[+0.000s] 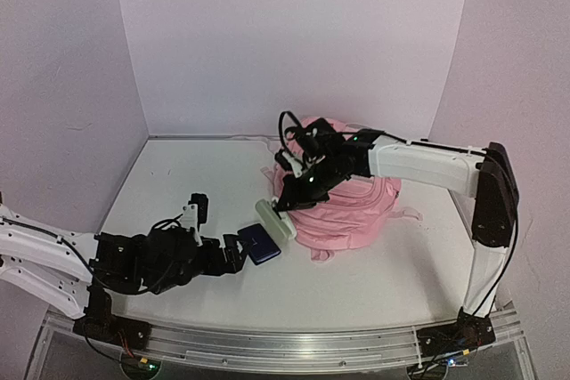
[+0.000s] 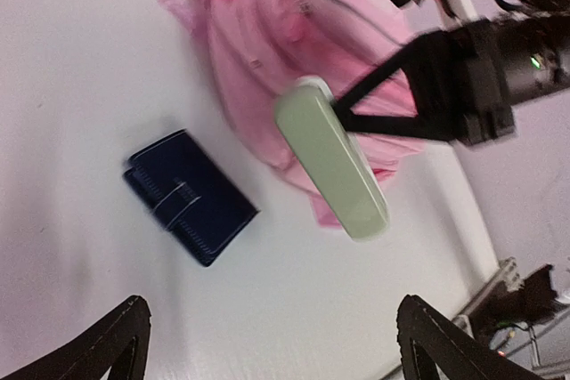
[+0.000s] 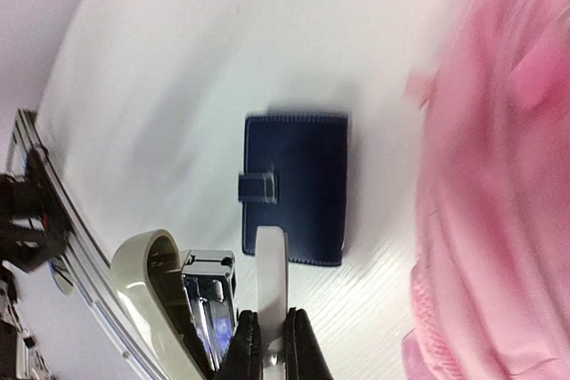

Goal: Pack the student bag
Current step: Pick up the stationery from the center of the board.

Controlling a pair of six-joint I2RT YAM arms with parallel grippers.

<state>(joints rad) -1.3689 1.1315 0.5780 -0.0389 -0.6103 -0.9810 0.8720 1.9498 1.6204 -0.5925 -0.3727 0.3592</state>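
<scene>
Student bag (image 1: 352, 211): is slumped as a soft pink heap on the right half of the white table (image 1: 178, 184), towards the back wall. Its folds are seen at the top of the left wrist view (image 2: 267, 60) and, blurred, down the right side of the right wrist view (image 3: 499, 175).
Pale green stapler (image 1: 275, 218): is held at the bag's near-left edge, long and slanted in the left wrist view (image 2: 331, 157). Its metal magazine is shown in the right wrist view (image 3: 156, 282). Whether it touches the bag cannot be told.
Right gripper (image 1: 287, 206): is extended from the right, over the bag. Its jaws are pinched narrowly on a flat pale strip of the stapler (image 3: 270, 322).
Navy wallet (image 1: 259, 244): is laid flat on the table just beside the stapler, on its near-left side and apart from the bag. Its strap closure is turned upward (image 2: 190, 196) (image 3: 296, 189).
Left gripper (image 1: 237, 252): is held well above the table, off the wallet's near-left edge and clear of it. Its jaws are spread wide with nothing between them (image 2: 272, 313). Its dark fingers (image 2: 125, 335) are seen at the bottom corners of the left wrist view.
</scene>
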